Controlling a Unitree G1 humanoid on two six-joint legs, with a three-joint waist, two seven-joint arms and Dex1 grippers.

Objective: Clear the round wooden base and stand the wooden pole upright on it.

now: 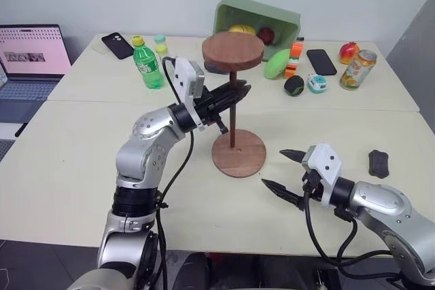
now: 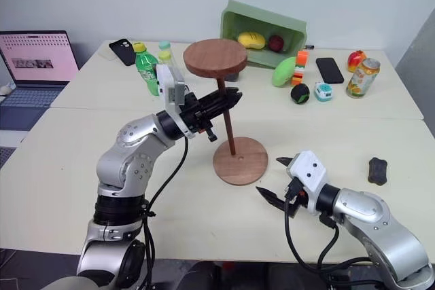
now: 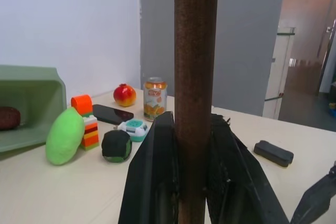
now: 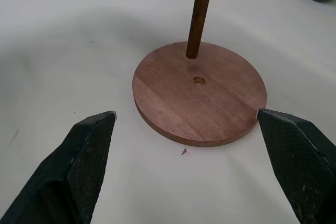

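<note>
The round wooden base (image 1: 248,161) lies flat on the table, its small centre hole (image 4: 199,81) uncovered. The wooden pole (image 1: 233,123) stands nearly upright over it, disc end up (image 1: 232,51). Its lower tip (image 4: 192,55) meets the base just behind the hole, not in it. My left gripper (image 1: 234,93) is shut on the rod below the disc, its black fingers (image 3: 157,171) clamping the rod (image 3: 195,77) from both sides. My right gripper (image 1: 282,170) hovers open near the base's front right edge, nothing between its fingers.
A green bin (image 1: 258,18) lies tipped with fruit at the back. Near it are a green bottle (image 1: 147,64), two phones (image 1: 117,45) (image 1: 321,61), a can (image 1: 357,69), a black ball (image 1: 293,85) and a toy block stack (image 1: 295,59). A laptop (image 1: 30,59) sits far left, a black block (image 1: 378,162) right.
</note>
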